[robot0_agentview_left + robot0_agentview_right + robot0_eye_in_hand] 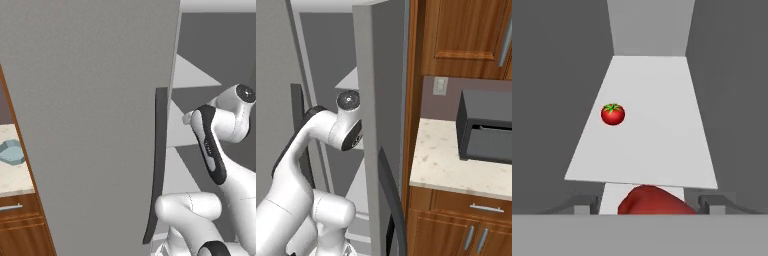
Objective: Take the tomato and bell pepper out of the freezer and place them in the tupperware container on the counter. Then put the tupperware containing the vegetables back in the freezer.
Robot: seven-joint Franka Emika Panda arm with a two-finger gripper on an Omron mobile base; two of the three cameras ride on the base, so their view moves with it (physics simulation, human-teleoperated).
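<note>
Between the spread pincer (pixel 649 207) tips sits a red lump (pixel 654 201), apparently grasped. Farther along the pale shelf (pixel 662 130) lies a green-topped red vegetable (pixel 612 114). Left base view alone shows the tupperware container (pixel 11 152) on the surface (pixel 12 175).

arm (pixel 212 145): bent, reaching forward | claw (pixel 652 204): fingers spread wide

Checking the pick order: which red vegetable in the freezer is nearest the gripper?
The dark red lumpy one, right between the fingertips; the round green-topped one sits farther back on the shelf.
</note>
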